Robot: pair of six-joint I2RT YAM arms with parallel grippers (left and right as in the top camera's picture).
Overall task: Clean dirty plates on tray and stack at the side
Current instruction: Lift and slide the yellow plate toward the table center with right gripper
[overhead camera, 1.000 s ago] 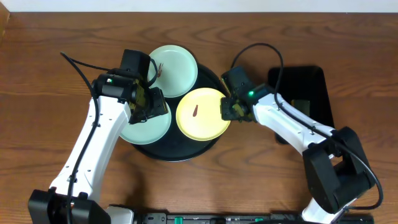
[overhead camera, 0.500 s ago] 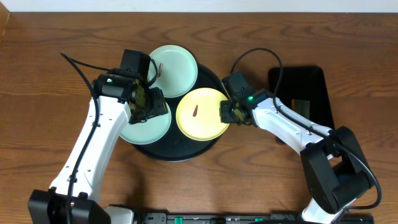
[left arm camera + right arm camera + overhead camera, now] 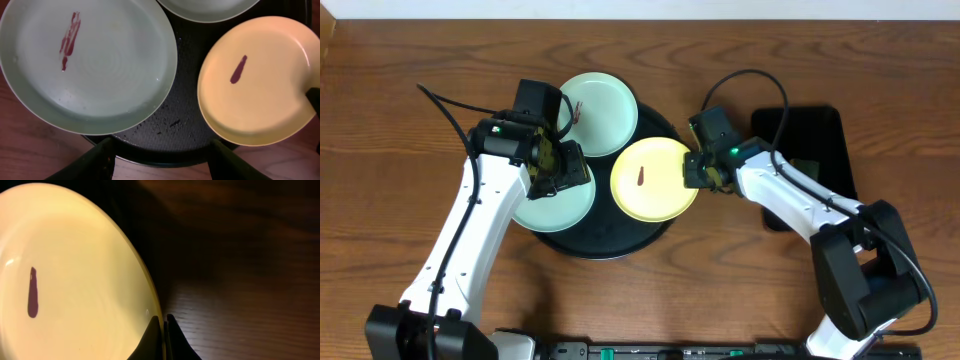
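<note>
Yellow plate [image 3: 653, 180], red smear mid-face, on right side of tray [image 3: 610, 246], right edge out over tray rim. Pinched at that edge by right gripper [image 3: 697, 173], fully closed on rim. Left gripper [image 3: 560, 172] parted, empty, above front mint plate [image 3: 565, 212]. Second mint plate [image 3: 605, 105], smeared, at tray's back.

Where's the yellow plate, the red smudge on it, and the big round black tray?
yellow plate [image 3: 660, 190]: overhead view, on its bare middle.
red smudge [image 3: 238, 69]: left wrist view, on the middle of the streak.
black tray [image 3: 180, 115]: left wrist view, on its bare floor between two plates.
</note>
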